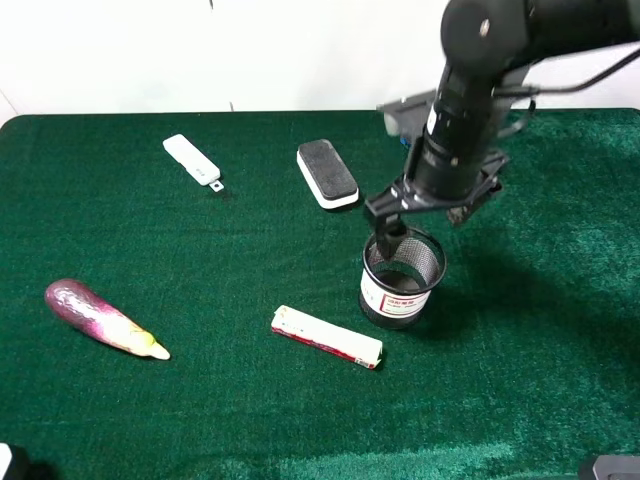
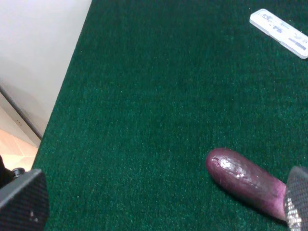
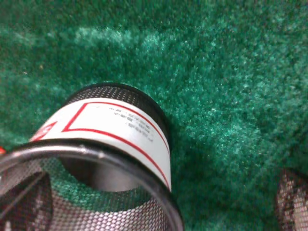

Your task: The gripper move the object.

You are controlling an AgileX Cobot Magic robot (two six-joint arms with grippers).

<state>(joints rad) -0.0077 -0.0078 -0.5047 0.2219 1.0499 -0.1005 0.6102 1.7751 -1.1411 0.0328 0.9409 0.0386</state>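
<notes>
The right gripper (image 1: 415, 235) hangs over the pen cup (image 1: 401, 285), fingers apart, one inside the rim and one outside. The pen cup stands upright on the green table (image 1: 200, 250), right of the middle, nearer than the eraser (image 1: 327, 173). The left gripper (image 2: 161, 199) has its fingers wide apart.

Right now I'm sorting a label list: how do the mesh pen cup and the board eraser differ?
The pen cup stands upright, see-through mesh, with an end effector finger at its rim; the eraser lies flat, solid, untouched. Both are black and white, on the green cloth.
</notes>
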